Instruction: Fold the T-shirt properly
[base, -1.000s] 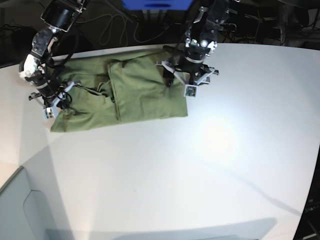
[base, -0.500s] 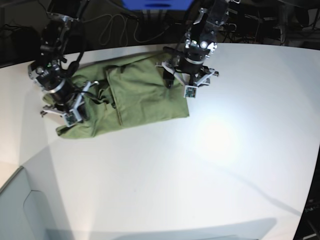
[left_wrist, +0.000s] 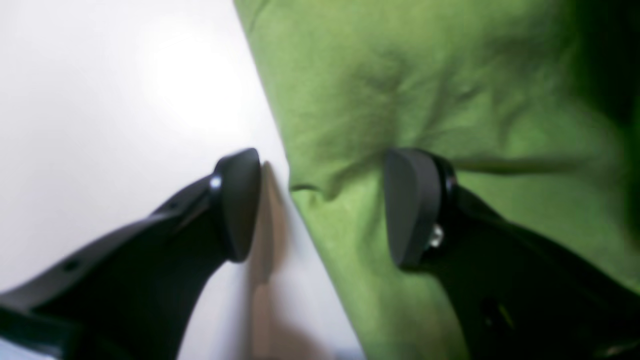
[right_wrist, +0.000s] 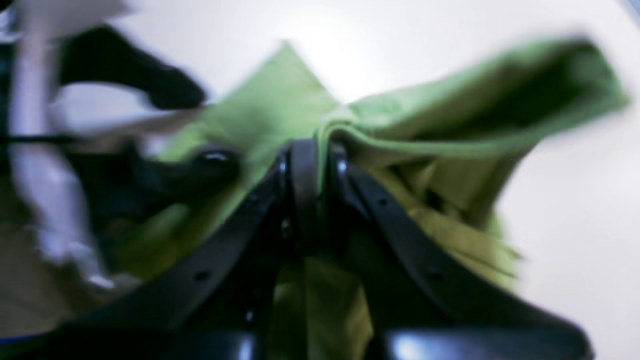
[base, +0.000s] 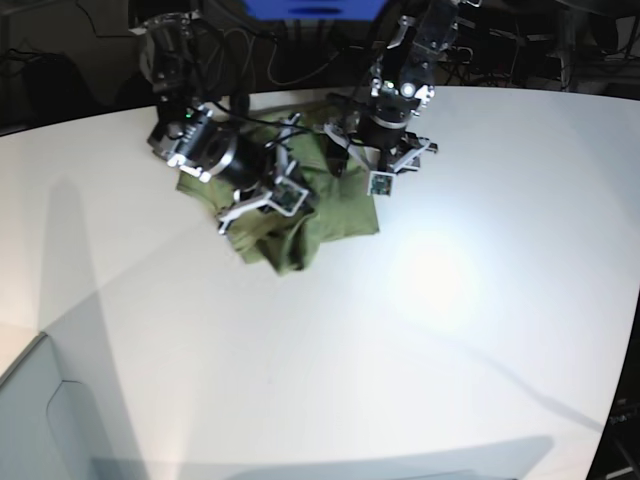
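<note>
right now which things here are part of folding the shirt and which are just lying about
Part of the job:
- T-shirt, partly folded over on itself
- right gripper, shut on a fold of the T-shirt
- left gripper, open astride the T-shirt's edge

Just lying about:
- white table
- cables behind the table
- blue object at the far edge

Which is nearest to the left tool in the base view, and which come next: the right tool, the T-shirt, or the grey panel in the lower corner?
Measured from the left tool:
1. T-shirt: directly under it, at the cloth's edge.
2. right tool: across the cloth, toward the view's left, shut on a fold.
3. grey panel: far off, in the bottom left corner.
</note>
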